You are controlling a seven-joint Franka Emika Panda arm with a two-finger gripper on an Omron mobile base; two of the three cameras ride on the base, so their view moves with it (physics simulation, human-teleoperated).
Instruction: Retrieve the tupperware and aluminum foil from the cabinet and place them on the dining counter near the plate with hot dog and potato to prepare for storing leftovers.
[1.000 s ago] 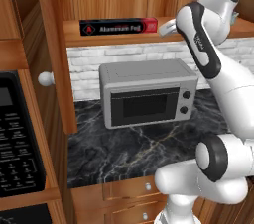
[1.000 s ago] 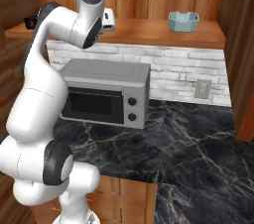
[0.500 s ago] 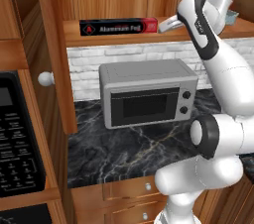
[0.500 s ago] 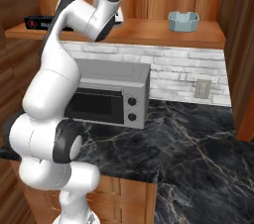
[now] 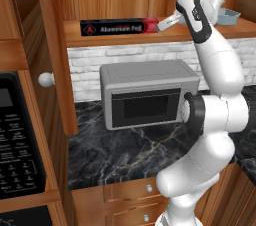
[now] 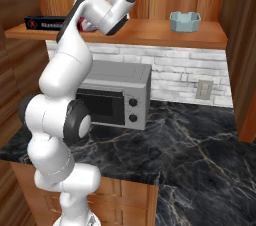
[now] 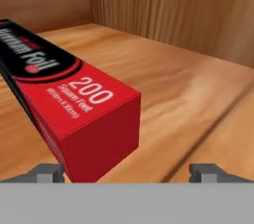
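The aluminum foil (image 5: 120, 26) lies lengthwise on the plank shelf of the brown wood cabinet (image 5: 150, 37), red end to the right. My gripper (image 5: 167, 21) hovers at that red end, open and holding nothing. In the hand view the red end of the aluminum foil (image 7: 99, 119) sits between the spread fingertips (image 7: 47, 172), nearer the left one, with bare shelf (image 7: 188, 84) beside it. The pale grey-blue tupperware (image 5: 227, 16) (image 6: 185, 21) rests further right on the same shelf. The dining counter and the plate are out of view.
A grey toaster oven (image 5: 147, 95) (image 6: 112, 95) stands under the shelf on a narrow black marble worktop (image 6: 200, 150) backed by white brick. A black microwave panel (image 5: 17, 140) and a wooden cabinet post (image 5: 55, 45) are at the left. Drawers with small knobs (image 5: 149, 188) sit below.
The arm's elbow has swung up and in toward the shelf while the hand moved closer to the foil's red end. The jaws stay open; the foil and tub have not moved.
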